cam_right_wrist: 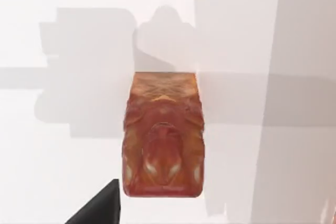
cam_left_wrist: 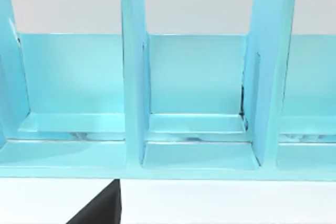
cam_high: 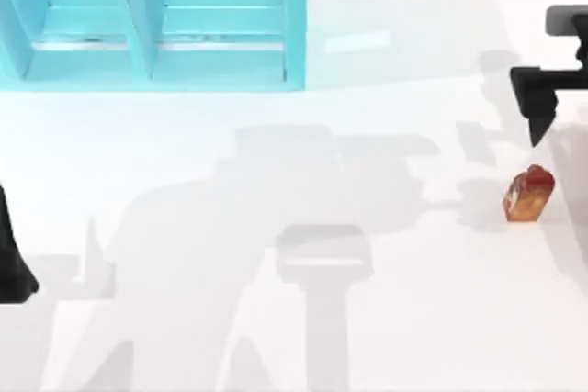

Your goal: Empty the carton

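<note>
Left tool: parked at the near left edge of the counter, well apart from the carton; a dark part of it shows in its own wrist view, and I cannot tell how its fingers stand
Counter: white, bare across the middle, crossed by grey shadows of the arms
Carton: on the right side of the counter, about midway between near and far; small orange-brown box with a red top, standing free with nothing touching it; in the right wrist view it is seen from above, its red-orange top towards the camera, resting on the white surface
Right tool: dark, at the right edge, just beyond the carton on the far side and apart from it; one dark fingertip shows beside the carton in the right wrist view, not touching it; whether the fingers are spread or pressed together I cannot tell
Shelf unit: turquoise, at the far left of the counter, with upright dividers; the left wrist view looks into its open compartments
</note>
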{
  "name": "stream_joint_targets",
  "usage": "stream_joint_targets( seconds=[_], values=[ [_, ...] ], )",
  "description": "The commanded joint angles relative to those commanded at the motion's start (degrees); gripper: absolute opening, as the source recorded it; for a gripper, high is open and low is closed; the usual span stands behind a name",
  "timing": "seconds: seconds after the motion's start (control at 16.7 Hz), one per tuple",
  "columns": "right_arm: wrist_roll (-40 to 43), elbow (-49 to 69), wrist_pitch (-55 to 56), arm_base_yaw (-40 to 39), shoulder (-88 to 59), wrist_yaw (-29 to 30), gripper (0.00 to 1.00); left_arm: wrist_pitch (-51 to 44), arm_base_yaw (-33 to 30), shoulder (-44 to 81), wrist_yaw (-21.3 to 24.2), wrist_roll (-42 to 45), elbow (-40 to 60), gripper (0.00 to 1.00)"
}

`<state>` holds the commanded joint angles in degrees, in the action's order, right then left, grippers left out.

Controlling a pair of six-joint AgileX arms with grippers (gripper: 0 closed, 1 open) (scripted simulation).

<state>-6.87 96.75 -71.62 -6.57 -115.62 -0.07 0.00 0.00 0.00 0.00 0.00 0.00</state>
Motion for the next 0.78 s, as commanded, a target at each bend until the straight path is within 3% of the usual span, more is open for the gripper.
stream_joint_targets(
  seconds=[0.48, 0.78],
  values=[
    [27.56, 10.22, -7.70, 28.97, -3.07, 0.27, 1.00, 0.00, 0.00, 0.00, 0.00, 0.00, 0.00, 1.00],
    [34.38, 14.54, -10.83, 35.17, -3.27, 0.39, 1.00, 0.00, 0.00, 0.00, 0.00, 0.00, 0.00, 1.00]
  ],
)
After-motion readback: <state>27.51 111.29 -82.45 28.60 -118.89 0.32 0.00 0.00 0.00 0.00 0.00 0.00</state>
